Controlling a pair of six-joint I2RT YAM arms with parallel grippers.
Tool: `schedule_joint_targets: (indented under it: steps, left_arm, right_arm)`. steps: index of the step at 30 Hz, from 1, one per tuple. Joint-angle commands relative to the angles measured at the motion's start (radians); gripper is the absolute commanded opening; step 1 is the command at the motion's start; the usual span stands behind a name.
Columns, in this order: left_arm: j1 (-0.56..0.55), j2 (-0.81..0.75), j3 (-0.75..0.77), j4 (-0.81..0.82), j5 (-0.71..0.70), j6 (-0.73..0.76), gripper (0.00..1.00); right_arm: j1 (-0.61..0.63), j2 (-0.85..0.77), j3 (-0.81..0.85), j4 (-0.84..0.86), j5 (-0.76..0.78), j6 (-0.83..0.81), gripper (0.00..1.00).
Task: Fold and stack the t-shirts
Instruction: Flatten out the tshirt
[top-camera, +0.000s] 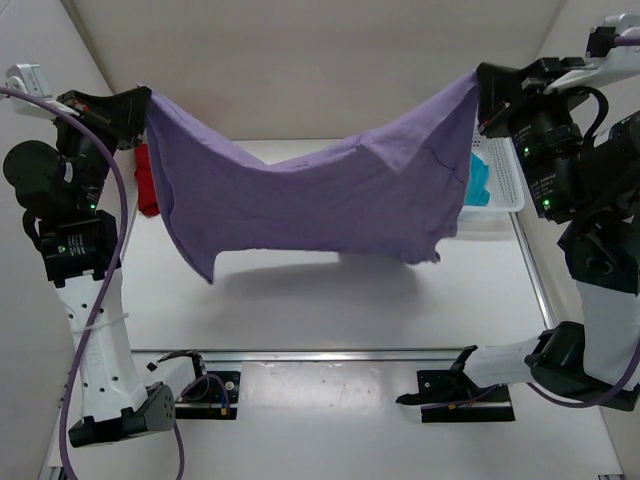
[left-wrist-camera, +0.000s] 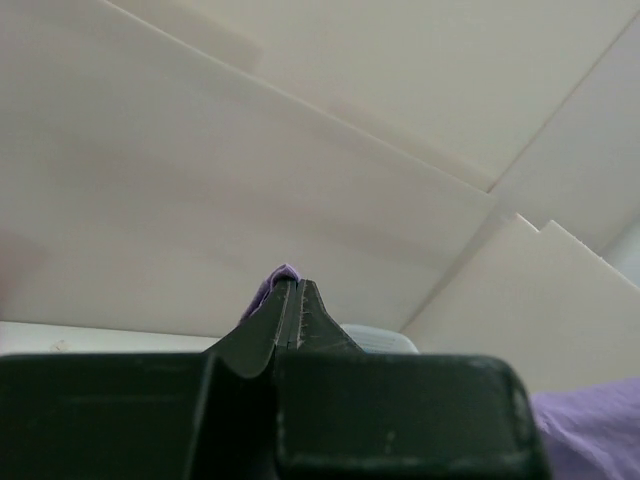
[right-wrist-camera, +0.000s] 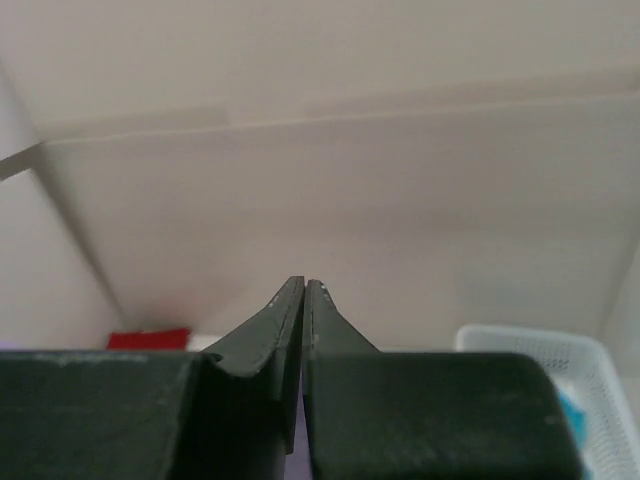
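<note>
From above, my left pincer (top-camera: 143, 102) in the upper left of the frame and my right pincer (top-camera: 482, 88) in the upper right each clamp a top corner of the lavender shirt (top-camera: 330, 195). The cloth hangs spread between them and sags in the middle. Its lower edge is clear of the white table (top-camera: 330, 310) and throws a soft shadow on it. The red shirt (top-camera: 146, 185) lies bunched at the table's left edge, partly hidden behind the hanging cloth. At the right edge stands the white mesh basket (top-camera: 510, 195) with the teal shirt (top-camera: 480, 178) inside. A pale back wall (top-camera: 320, 60) and plain side walls (top-camera: 35, 35) close the space in. A metal rail (top-camera: 330, 352) crosses the near side of the table, with my bases just in front of it.

Through my left wrist camera, my dark fingers are pressed together in the lower middle of the frame. A small fold of lavender cloth pokes out at their tip, and more of it fills the lower right corner. Behind are pale wall panels meeting in slanted seams.

Through my right wrist camera, my fingers meet with only a hairline slit between them, and the grip itself is hidden from this angle. The back wall fills most of the frame. The red shirt shows at lower left, and the basket with a bit of teal at lower right.
</note>
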Motion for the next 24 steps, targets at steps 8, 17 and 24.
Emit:
schedule_joint_targets:
  steps: [8,17,24]
  left_arm:
    - [-0.079,0.102,-0.121,-0.004,-0.152,0.060,0.00]
    - [-0.199,0.395,-0.277,0.084,-0.222,0.102,0.00]
    - [-0.250,0.679,0.197,-0.035,-0.222,0.108,0.00]
  right_arm:
    - [-0.363,0.235,0.017,0.295,-0.231,-0.183,0.00]
    - [-0.683,0.673,0.114,0.103,-0.769,0.059,0.00]
    - [-0.763,0.703,0.224,0.271,-0.792,0.184,0.00]
